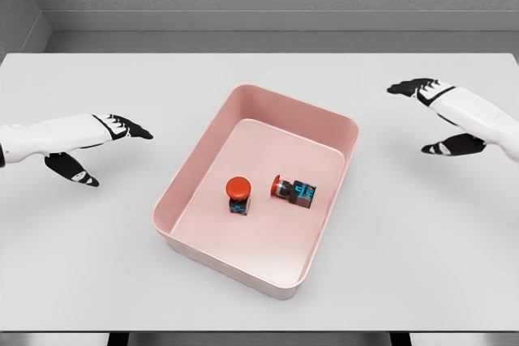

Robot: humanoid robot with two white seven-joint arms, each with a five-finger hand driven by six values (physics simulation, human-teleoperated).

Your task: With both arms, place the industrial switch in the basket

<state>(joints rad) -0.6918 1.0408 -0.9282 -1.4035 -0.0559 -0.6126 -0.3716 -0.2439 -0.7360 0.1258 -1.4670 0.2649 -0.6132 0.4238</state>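
Two switches are lying in the pink basket (pixel 186 174), one upright (pixel 238 195), one tipped over (pixel 294 190), well apart from both hands. The left hand (pixel 101 139) and right hand (pixel 434 115) are hovering open, holding nothing; both forearms are getting cut off at the edges.

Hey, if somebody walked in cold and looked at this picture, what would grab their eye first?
Probably the pink basket set at an angle mid-table, with two red-capped industrial switches inside: one upright, one tipped on its side just to its right. Next, the white arms flanking it, the left hand and right hand both open and holding nothing, well clear of the basket.
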